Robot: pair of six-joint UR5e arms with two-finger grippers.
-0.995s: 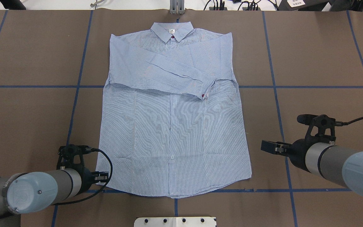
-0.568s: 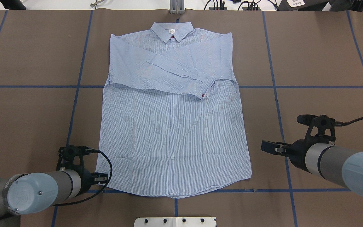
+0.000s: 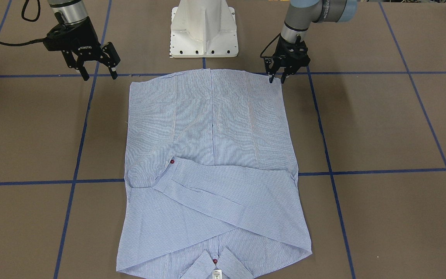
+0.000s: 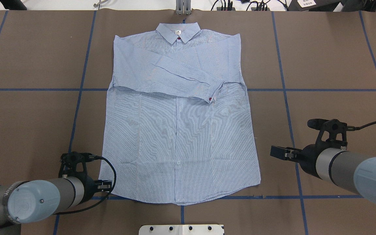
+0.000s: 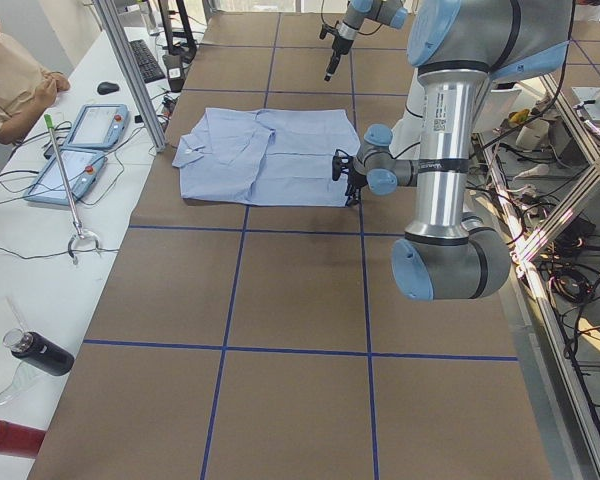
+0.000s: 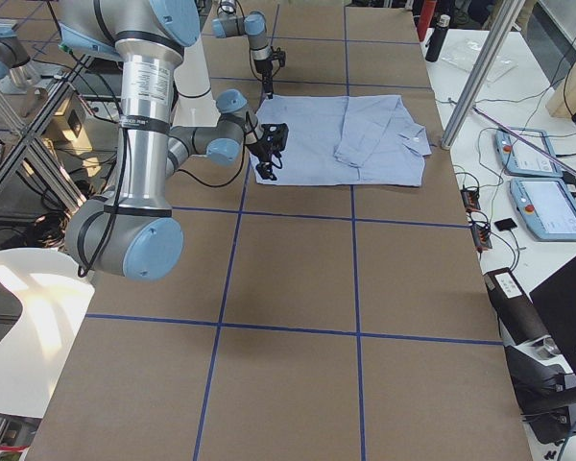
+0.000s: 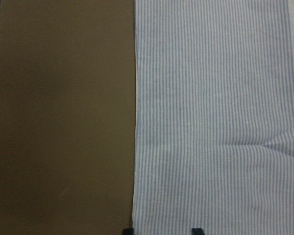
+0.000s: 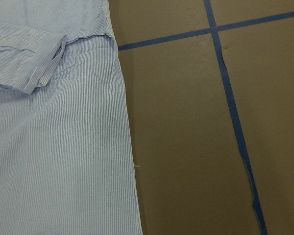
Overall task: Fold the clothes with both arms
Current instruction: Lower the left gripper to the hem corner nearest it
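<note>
- I am looking at the table [image 4: 338, 49] first – a brown top that is carrying a grid of blue tape lines.
- The shirt [image 4: 178, 137] is lying flat at the table's middle, front up, with its hem pointing toward the robot and its collar [image 4: 178, 32] at the far side.
- A sleeve [image 4: 181, 76] is lying folded across the chest, and a dark red cuff button [image 4: 210, 99] is showing at its end.
- The left gripper [image 3: 277, 80] is hanging low at the hem corner on its side – jaws a little apart, gripping nothing. In the left wrist view its fingertips [image 7: 128, 230] are straddling the shirt's side edge.
- The right gripper [image 3: 100, 76] is hovering over bare table just beside the other hem corner, jaws spread wide and holding nothing.
</note>
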